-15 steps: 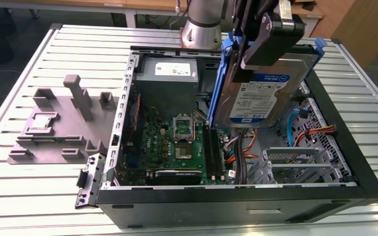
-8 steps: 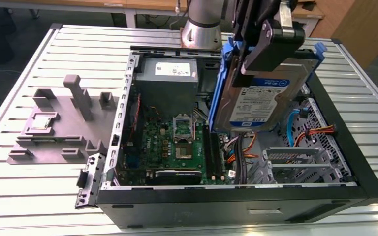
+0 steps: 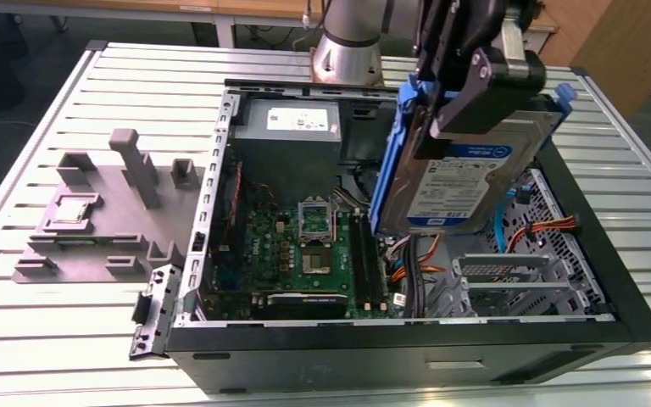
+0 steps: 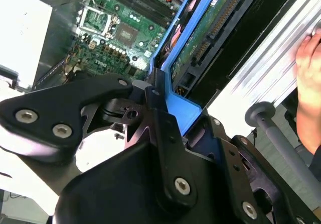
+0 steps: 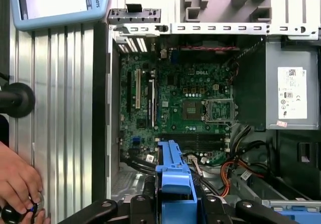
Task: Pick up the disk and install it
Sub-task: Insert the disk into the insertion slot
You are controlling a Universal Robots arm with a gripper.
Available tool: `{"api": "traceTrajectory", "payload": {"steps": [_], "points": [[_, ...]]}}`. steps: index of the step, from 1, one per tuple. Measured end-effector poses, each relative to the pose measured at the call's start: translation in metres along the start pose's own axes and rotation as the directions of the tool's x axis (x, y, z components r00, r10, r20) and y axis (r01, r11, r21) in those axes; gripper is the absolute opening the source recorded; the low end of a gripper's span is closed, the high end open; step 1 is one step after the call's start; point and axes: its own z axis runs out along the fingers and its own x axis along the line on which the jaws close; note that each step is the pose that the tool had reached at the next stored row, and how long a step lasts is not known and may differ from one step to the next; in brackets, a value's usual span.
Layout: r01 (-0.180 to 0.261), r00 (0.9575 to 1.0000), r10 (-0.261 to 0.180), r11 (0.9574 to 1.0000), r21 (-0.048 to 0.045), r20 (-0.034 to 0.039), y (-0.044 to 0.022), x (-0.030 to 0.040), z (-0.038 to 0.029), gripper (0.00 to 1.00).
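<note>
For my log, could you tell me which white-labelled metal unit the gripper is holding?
The disk, with blue rails, clamped on edge in the gripper above the open case; the grey power-supply box sits fixed inside it.

arm: smooth silver-grey metal tube, darker band near its lower end, exterior view. gripper: matte black, chunky flat linkage plates with rounded ends, one pale grey round cap on the side. second wrist view: black plates bolted with silver round-head screws, recessed sockets, black pivot pins, glossy moulded body.
</note>
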Motion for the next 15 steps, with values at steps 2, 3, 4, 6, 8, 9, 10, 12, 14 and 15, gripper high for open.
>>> {"api": "traceTrajectory", "payload": {"steps": [2, 3, 4, 6, 8, 9, 10, 12, 14, 15], "points": [[0.000, 1.0000, 0.000, 1.0000, 0.0001, -0.0037, -0.0056, -0.0002, 0.0008, 0.37], [0.000, 1.0000, 0.000, 1.0000, 0.0002, -0.0059, -0.0085, -0.0003, 0.0013, 0.37], [0.000, 1.0000, 0.000, 1.0000, 0.0002, -0.0080, -0.0103, -0.0003, 0.0018, 0.37], [0.000, 0.9999, 0.000, 1.0000, 0.0004, -0.0104, -0.0115, -0.0003, 0.0028, 0.37], [0.000, 0.9999, 0.000, 1.0000, 0.0003, -0.0118, -0.0120, -0.0004, 0.0033, 0.37], [0.000, 0.9999, 0.000, 1.0000, 0.0004, -0.0121, -0.0125, -0.0004, 0.0034, 0.37], [0.000, 0.9999, 0.000, 1.0000, 0.0004, -0.0124, -0.0131, -0.0004, 0.0035, 0.37], [0.000, 0.9999, 0.000, 1.0000, 0.0004, -0.0126, -0.0137, -0.0001, 0.0037, 0.37], [0.000, 0.9999, 0.000, 1.0000, 0.0004, -0.0127, -0.0144, 0.0011, 0.0039, 0.37], [0.000, 0.9999, 0.000, 1.0000, 0.0004, -0.0127, -0.0150, 0.0020, 0.0042, 0.37]]}}
